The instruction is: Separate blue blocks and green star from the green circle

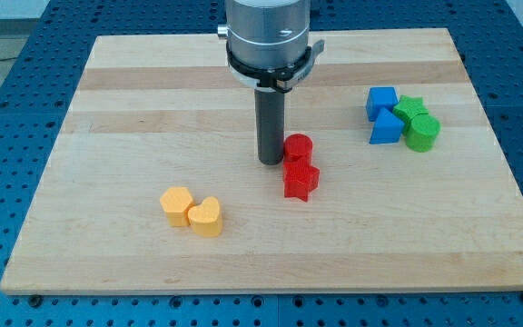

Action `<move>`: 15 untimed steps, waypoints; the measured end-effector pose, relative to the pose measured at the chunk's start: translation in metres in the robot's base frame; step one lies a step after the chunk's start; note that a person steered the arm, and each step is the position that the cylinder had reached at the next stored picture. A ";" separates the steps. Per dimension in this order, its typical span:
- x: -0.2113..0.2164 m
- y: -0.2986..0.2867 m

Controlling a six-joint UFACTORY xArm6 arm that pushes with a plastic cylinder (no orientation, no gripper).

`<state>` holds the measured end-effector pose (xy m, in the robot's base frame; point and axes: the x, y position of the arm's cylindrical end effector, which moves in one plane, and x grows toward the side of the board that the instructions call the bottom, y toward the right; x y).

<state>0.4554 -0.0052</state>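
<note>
Nearest the worktop's [107,245] bottom edge, left of centre, two yellow blocks touch side by side: a hexagonal yellow block [176,205] and a yellow heart [207,217], both smooth and matte. Farther in, near the middle of the pale, banded wooden board, a red star [300,180] lies against a red cylinder [298,147] just behind it. My tip [270,162], the end of a straight dark rod under a grey metal collar, rests on the wood just left of the red cylinder, about touching it; the arm carries no gripper, so there is no grip to report. Toward the right edge, well apart from my tip, four blocks huddle in contact: a blue cube [381,101], a blue triangular block [387,128], the green star [411,108] and the green circle [421,133].
</note>
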 end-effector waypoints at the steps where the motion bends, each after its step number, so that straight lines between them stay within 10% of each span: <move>1: -0.010 -0.004; 6: 0.006 0.134; 11: -0.125 0.177; 15: -0.083 0.234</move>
<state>0.3724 0.2287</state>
